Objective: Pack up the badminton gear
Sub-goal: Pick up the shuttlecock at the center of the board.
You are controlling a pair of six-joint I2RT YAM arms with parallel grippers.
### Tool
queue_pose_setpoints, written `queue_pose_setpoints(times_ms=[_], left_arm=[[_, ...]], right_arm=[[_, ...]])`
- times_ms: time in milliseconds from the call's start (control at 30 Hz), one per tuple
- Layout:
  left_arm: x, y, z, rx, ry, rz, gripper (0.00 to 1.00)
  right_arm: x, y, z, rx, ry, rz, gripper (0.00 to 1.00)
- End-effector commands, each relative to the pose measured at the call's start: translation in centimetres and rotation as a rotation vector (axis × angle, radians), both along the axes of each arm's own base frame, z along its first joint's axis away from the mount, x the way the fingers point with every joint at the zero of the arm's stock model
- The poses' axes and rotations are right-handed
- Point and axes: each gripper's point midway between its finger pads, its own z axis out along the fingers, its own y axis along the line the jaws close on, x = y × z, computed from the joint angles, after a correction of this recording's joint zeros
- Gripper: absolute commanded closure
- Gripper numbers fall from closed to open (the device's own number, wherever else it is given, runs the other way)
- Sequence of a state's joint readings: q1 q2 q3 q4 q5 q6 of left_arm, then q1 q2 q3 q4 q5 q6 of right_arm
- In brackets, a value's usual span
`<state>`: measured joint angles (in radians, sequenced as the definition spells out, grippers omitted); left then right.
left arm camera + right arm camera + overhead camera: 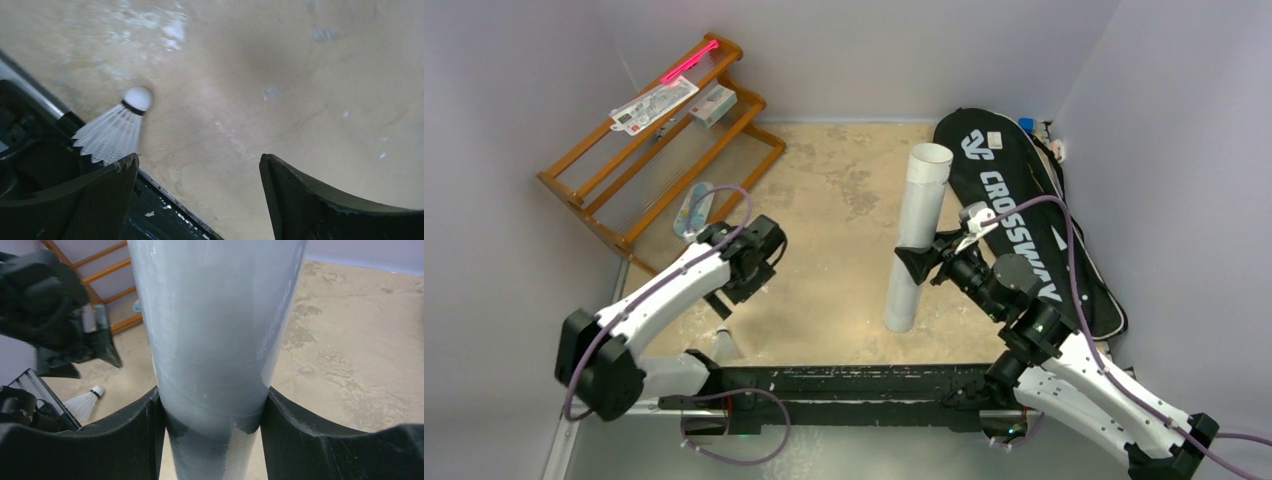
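A long white-silver tube (pixel 914 235) stands upright on the tan floor, open end up. My right gripper (pixel 921 262) is shut on its middle; in the right wrist view the tube (pixel 215 340) fills the gap between both fingers. A white feather shuttlecock (pixel 115 130) lies on the floor near the black base rail; it also shows in the top view (pixel 727 344) and the right wrist view (pixel 85 402). My left gripper (pixel 729 290) hovers just above it, open and empty. A black racket bag (pixel 1024 215) with white lettering lies at the right wall. No rackets are in view.
An orange wooden rack (pixel 664 140) stands at the back left, holding a small white carton (pixel 713 104) and a pink-edged card (pixel 656 102). A pale object (pixel 692 212) lies by its foot. The black base rail (pixel 854 382) runs along the near edge. Walls close in on both sides.
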<state>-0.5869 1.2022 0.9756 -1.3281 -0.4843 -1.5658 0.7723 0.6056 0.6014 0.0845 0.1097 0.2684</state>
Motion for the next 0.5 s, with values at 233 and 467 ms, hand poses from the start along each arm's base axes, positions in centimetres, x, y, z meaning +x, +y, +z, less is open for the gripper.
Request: queue_pose_setpoints(times_ms=[233, 467], left_arm=[[-0.6, -0.7, -6.5, -0.011, 0.277, -0.26, 0.19], [-0.5, 1.0, -6.7, 0.001, 0.287, -0.222, 0.19]], right_arm=[[-1.1, -0.6, 2.9, 0.099, -0.07, 0.011, 0.57], [-1.4, -0.7, 3.1, 0.107, -0.077, 0.019, 0.57]])
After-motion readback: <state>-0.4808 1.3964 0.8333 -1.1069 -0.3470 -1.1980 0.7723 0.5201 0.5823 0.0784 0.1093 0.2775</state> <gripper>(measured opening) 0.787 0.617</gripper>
